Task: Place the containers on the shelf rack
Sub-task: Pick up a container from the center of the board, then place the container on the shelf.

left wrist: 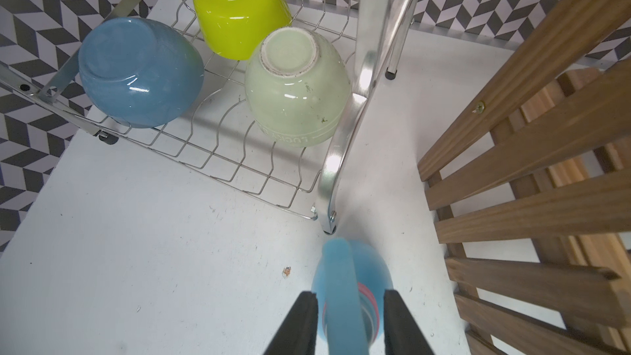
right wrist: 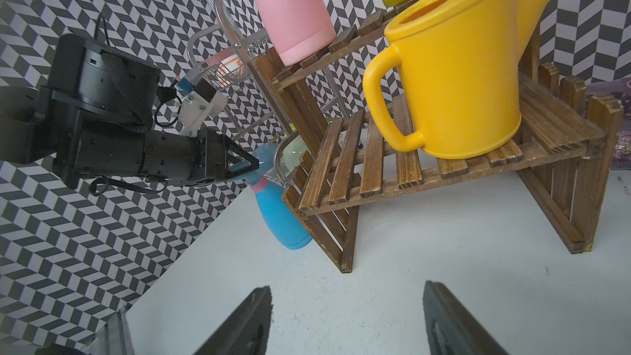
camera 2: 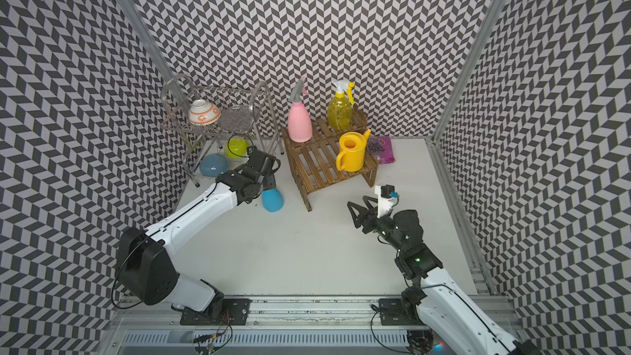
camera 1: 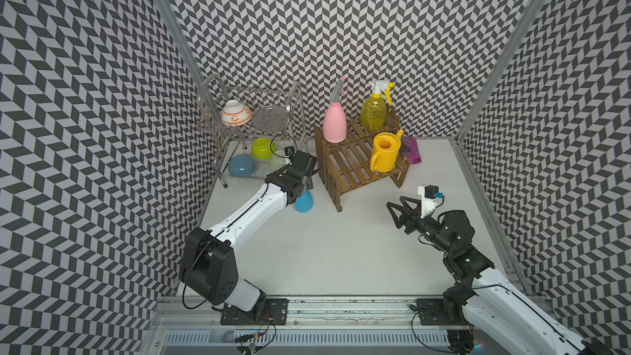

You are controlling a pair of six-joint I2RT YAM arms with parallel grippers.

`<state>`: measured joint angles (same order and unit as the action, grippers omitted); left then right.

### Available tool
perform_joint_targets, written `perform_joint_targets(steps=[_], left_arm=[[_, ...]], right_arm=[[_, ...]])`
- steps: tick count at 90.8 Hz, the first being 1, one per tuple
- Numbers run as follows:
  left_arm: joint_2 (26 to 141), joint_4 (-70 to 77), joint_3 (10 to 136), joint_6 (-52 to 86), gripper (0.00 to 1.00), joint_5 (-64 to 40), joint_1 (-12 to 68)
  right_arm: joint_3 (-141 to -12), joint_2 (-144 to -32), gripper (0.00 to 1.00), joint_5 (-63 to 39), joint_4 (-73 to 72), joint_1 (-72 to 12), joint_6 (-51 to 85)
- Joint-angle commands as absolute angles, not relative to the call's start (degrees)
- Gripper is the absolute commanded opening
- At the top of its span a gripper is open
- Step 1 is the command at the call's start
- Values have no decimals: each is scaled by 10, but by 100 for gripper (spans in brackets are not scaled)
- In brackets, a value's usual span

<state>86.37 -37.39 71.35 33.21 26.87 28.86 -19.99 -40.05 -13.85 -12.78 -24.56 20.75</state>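
- Bottle, the blue one, stands on the white desk, its spray head between the closing left jaws.
- Wooden shelf rack is just beside those jaws; wire rack with bowls is just past their tips.
- Pink bottle, yellow sprayer and watering can sit on the shelf rack, apart from both jaws.
- Right jaws are spread wide, holding nothing, shelf rack ahead of them.

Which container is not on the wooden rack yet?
The blue spray bottle: it stands on the table, between the left gripper's closing fingers; the others sit on the rack.
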Motion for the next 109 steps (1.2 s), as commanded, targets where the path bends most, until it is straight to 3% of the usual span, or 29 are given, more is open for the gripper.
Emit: perform_joint_targets(steps=[1, 35, 50, 66, 95, 109], left_arm=[[865, -375, 708, 324, 30, 269, 289], [775, -369, 680, 271, 11, 251, 290], [668, -290, 621, 151, 0, 136, 290], [567, -227, 573, -3, 0, -21, 290], [554, -288, 647, -156, 0, -118, 297], [602, -292, 711, -161, 0, -107, 336]], right_arm=[[-220, -394, 72, -133, -141, -243, 198], [-229, -393, 72, -128, -132, -243, 188], [-231, -392, 72, -121, -127, -243, 183], [-231, -388, 72, -117, -122, -243, 180], [-229, -367, 72, -88, -105, -243, 169], [-224, -362, 72, -76, -108, -243, 170]])
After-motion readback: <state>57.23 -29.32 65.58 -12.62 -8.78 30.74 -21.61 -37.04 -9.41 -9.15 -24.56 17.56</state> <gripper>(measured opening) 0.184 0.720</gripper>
